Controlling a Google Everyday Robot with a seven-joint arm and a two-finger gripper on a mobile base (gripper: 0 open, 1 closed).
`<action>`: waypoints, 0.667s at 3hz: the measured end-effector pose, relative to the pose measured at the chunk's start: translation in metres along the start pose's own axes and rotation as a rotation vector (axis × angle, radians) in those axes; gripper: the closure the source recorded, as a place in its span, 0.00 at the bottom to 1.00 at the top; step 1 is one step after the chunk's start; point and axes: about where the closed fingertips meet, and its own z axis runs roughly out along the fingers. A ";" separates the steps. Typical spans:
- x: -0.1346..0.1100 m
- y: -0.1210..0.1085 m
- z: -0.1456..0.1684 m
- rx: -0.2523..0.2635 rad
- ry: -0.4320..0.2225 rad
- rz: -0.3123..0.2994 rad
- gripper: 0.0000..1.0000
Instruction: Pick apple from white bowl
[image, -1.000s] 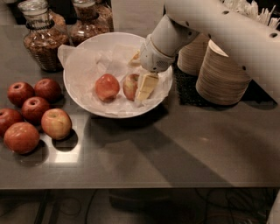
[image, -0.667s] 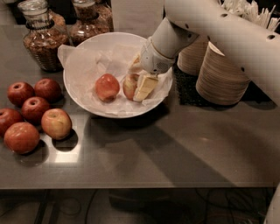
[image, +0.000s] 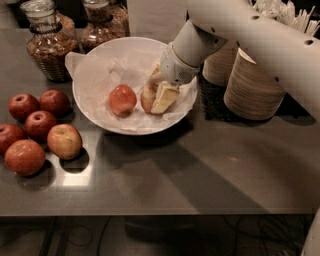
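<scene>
The white bowl (image: 95, 107), lined with crumpled white paper, stands at the back middle of the table. Two apples lie in it. The paler yellow-green apple (image: 147, 98) with a red blush is on the right. A more evenly red-orange apple (image: 122, 99) lies just left of it. My gripper (image: 155, 94) reaches down into the bowl from the upper right. Its cream fingers (image: 165, 97) sit on either side of the paler apple and press against it. The apple still rests on the paper.
Several dark red apples (image: 40, 122) and one paler apple (image: 64, 141) lie on the table left of the bowl. Two glass jars (image: 47, 42) stand behind. Stacks of beige disposable bowls (image: 252, 80) stand right of the bowl, under my arm.
Almost nothing has moved. My gripper stays at the paler apple in the bowl, and both apples lie where they were.
</scene>
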 end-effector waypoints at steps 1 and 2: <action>-0.005 0.008 -0.011 0.002 -0.028 0.006 1.00; -0.023 0.014 -0.047 0.044 -0.088 -0.016 1.00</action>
